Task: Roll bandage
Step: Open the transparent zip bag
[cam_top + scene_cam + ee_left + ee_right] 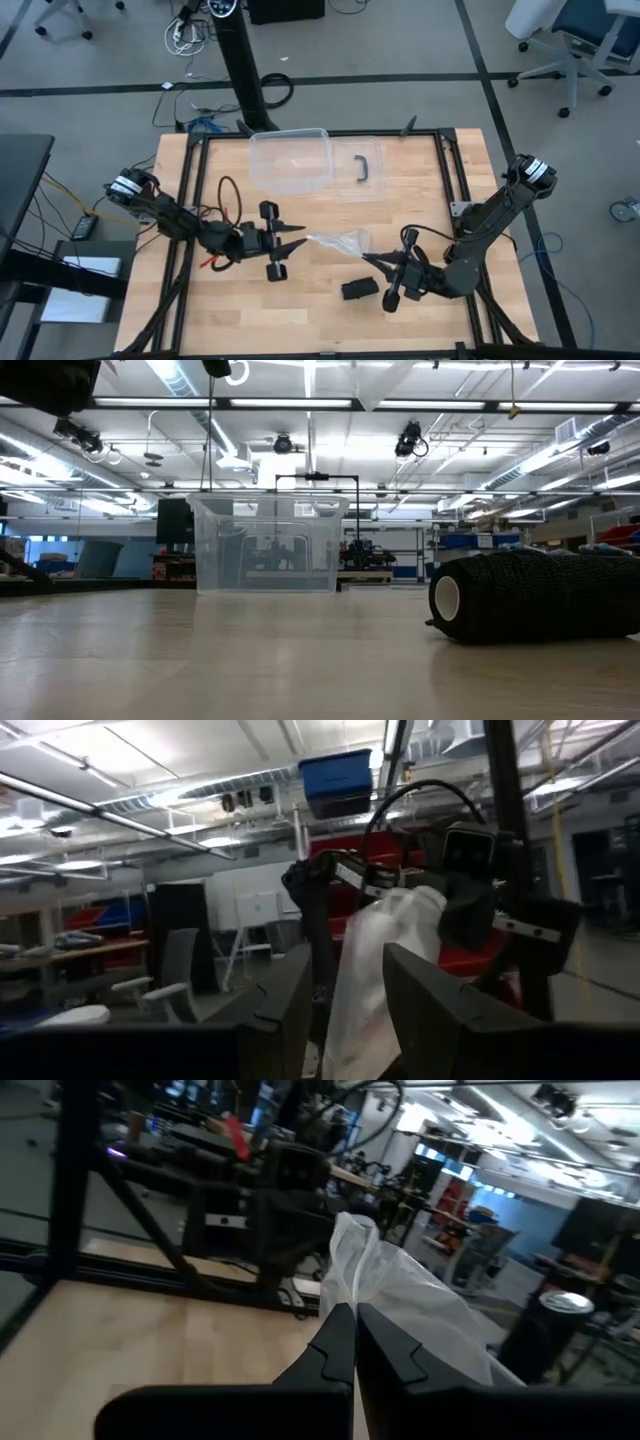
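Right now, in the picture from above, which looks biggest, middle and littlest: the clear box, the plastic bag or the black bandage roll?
1. Clear box, easily the biggest.
2. Plastic bag, stretched between both grippers.
3. Bandage roll, the littlest, lying on the table.

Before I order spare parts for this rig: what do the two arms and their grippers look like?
Both arms are dark, near-black jointed links with a white-banded cylindrical joint near the base. The left gripper and right gripper each end in two dark, tapering, wedge-shaped fingers. Black cable loops arch over each wrist, and a small red-orange piece shows under the left arm.
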`<state>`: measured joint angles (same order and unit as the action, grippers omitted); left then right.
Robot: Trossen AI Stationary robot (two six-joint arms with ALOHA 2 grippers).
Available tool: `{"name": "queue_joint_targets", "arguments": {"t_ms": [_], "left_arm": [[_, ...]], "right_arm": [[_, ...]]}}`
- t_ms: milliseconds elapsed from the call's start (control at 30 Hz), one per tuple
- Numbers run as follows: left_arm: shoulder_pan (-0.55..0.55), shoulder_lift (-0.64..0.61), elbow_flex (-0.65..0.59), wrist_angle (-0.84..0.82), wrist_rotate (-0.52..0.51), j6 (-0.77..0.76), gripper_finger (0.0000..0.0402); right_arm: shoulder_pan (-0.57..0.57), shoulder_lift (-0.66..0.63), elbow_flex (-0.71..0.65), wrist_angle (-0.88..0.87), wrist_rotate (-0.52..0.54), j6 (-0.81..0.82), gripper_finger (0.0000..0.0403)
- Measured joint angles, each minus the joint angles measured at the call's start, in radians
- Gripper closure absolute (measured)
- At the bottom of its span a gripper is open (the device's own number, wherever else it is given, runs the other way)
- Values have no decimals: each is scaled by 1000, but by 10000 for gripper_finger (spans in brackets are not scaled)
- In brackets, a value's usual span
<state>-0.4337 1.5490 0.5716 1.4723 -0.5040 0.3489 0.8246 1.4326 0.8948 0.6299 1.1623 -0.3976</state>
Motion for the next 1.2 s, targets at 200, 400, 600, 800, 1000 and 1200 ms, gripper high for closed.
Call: {"name": "queue_joint_targets", "arguments": {"t_ms": [200,400,600,800,1000,1200], "left_arm": [[28,0,0,-71,60,-82,272],[29,0,0,-81,85,-95,277],[29,0,0,-69,85,-95,316],[29,0,0,-68,91,-94,356],[29,0,0,-38,91,-95,374],[29,0,0,-34,90,-95,375]], "right_arm": [[0,0,0,1,-21,5,403],[-1,0,0,1,-23,5,403],[-1,0,0,1,-23,6,403],[-1,0,0,-5,-23,13,403],[-5,0,0,-51,-24,58,403],[-11,0,0,-87,-33,96,403]]}}
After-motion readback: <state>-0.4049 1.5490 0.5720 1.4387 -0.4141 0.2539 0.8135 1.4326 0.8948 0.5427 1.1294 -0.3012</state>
